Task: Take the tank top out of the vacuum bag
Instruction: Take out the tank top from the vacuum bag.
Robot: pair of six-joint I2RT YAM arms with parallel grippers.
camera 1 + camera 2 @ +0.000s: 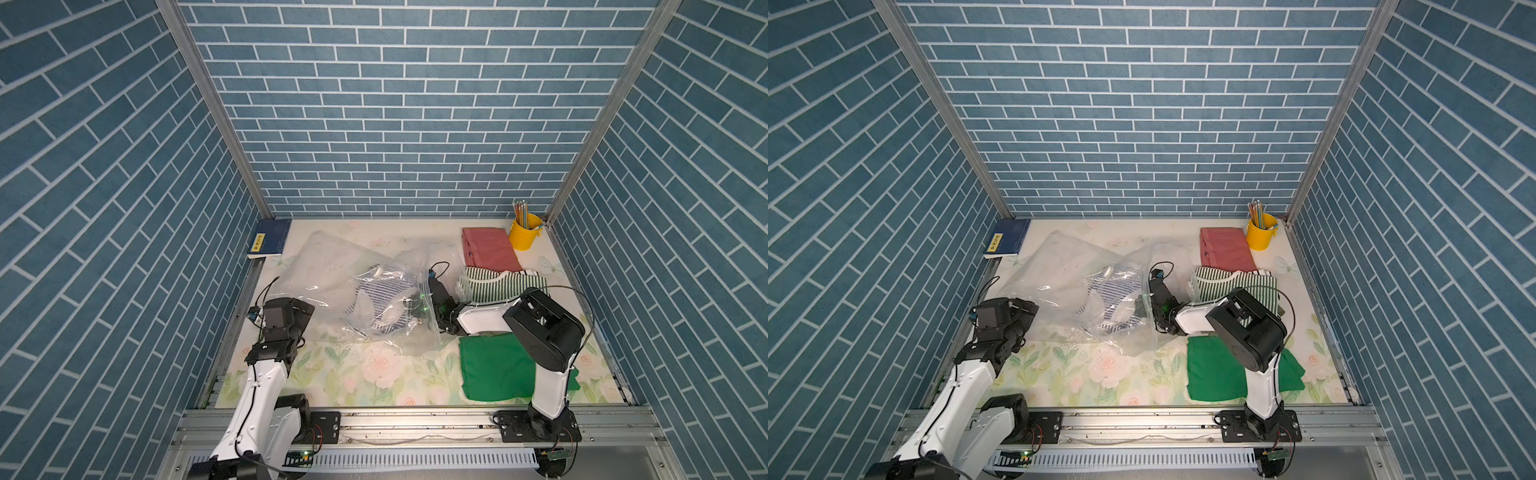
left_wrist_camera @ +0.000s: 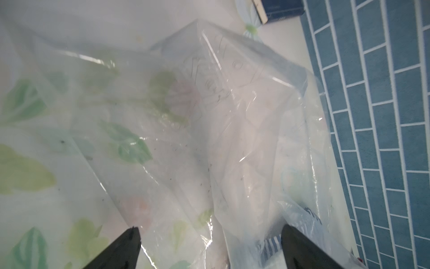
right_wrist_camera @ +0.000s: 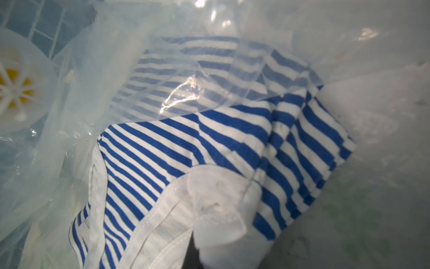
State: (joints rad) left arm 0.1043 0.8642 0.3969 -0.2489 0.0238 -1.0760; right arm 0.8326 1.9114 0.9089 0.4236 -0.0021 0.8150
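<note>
The right arm (image 1: 540, 328) rises from its base on the near rail, bends at a raised elbow and lays its forearm low across the table. It puts the right gripper (image 1: 417, 309) inside the open mouth of the vacuum bag (image 1: 332, 270). In the right wrist view its black fingertips (image 3: 216, 209) are pressed together on the white-trimmed edge of the tank top (image 3: 186, 139).

The left arm (image 1: 266, 374) leans forward from the near edge. The left gripper (image 2: 210, 228) has its fingers (image 2: 125, 251) spread wide, with a corner of the bag's clear film lying between and ahead of them, not pinched.

The blue-and-white striped tank top is bunched inside the bag at the mouth end, spreading out ahead of the right fingertips. It is too crumpled to give a clear long axis. The bag runs from that mouth away toward the far side beyond the left fingers. Its round valve (image 3: 16, 93) lies off to one side of the right fingers.

The table is covered by a floral tablecloth (image 1: 374, 374) and enclosed by blue brick-patterned walls (image 1: 395, 104). To the right of the right gripper lie a green-striped garment (image 1: 498, 284), a folded pink cloth (image 1: 490, 249) and a folded green cloth (image 1: 494, 370). A yellow cup of pencils (image 1: 525, 232) and a blue book (image 1: 270, 237) stand in the far corners.
</note>
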